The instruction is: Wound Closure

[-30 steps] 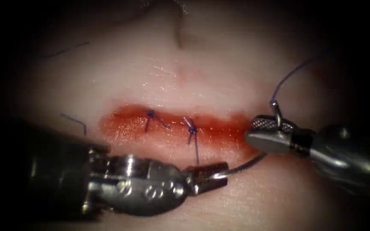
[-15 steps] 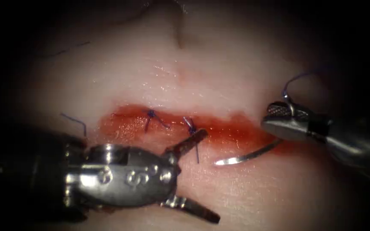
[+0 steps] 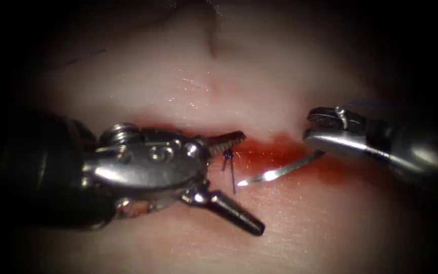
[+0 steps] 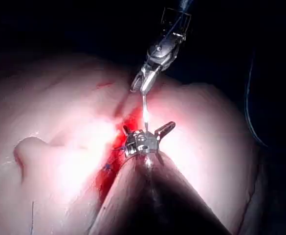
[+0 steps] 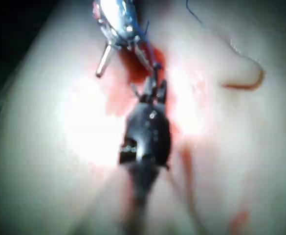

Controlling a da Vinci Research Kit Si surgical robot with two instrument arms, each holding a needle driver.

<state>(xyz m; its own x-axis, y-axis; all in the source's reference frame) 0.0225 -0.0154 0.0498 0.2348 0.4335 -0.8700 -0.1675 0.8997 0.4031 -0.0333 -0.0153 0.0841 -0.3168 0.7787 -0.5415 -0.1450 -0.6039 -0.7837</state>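
My left tool (image 3: 250, 183) stands over the left part of the cut (image 3: 272, 149) with its jaws spread wide and nothing between them. One jaw lies along the cut by a tied stitch (image 3: 228, 158); the other points down and to the right. My right tool (image 3: 310, 125) is shut on the curved needle (image 3: 280, 172) close to its thread end. The needle lies free above the tissue (image 3: 193, 86) at the cut's right end, its tip towards the left tool. In the left wrist view the open left tool (image 4: 146, 131) faces the needle (image 4: 145, 110) under the right tool (image 4: 152, 61).
Blue thread (image 3: 368, 104) runs off from the needle's end behind the right tool. Red fluid (image 3: 275, 152) wets the cut. A short thread tail (image 3: 233, 177) hangs from the stitch. In the right wrist view the right tool (image 5: 152, 89) faces the left tool (image 5: 121, 22).
The left jaws opened and let go of the needle's tip end. The left tool then rose over the stitches. The right tool kept the needle and drew it slightly right and up.
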